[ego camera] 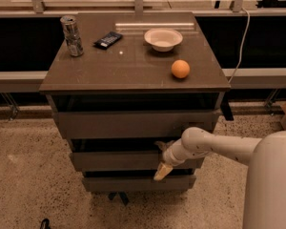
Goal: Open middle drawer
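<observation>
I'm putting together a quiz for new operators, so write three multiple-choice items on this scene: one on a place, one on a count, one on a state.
1. Where is the gripper?
A) raised high in the air
B) at the front of the middle drawer
C) down on the floor

2. How many things lie on the cabinet top?
A) two
B) four
C) six

3. How is the can?
A) upright
B) on its side
C) crushed flat

Answers:
1. B, it meets that front right of centre.
2. B, can, dark packet, bowl and orange.
3. A, it stands on its base.
</observation>
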Controlling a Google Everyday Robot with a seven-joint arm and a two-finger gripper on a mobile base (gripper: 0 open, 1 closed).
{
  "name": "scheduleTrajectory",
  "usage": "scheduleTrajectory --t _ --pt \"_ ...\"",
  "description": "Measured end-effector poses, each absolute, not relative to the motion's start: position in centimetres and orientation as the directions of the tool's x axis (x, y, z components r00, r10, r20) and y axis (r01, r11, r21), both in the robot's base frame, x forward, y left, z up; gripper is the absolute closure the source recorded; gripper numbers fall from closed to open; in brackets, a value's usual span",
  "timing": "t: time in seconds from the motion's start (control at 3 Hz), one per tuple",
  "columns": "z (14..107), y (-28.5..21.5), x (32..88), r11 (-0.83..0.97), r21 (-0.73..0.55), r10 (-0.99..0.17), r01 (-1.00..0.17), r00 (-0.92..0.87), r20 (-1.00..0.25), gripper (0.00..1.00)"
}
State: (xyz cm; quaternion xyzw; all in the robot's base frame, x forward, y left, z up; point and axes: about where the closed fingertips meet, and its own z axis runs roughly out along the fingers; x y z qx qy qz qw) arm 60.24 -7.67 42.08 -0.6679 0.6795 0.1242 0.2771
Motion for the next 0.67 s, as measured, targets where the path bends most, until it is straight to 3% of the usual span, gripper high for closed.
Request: scheduleTrajectory --t 0.33,0.67 --pt "42.4 -7.6 60.1 0.013 -0.152 -0.835 -0.988 0.073 -0.546 0.47" --pt "42.2 -7.5 58.7 -0.044 -0.076 -0.829 -0.996 0.079 -0.554 0.61"
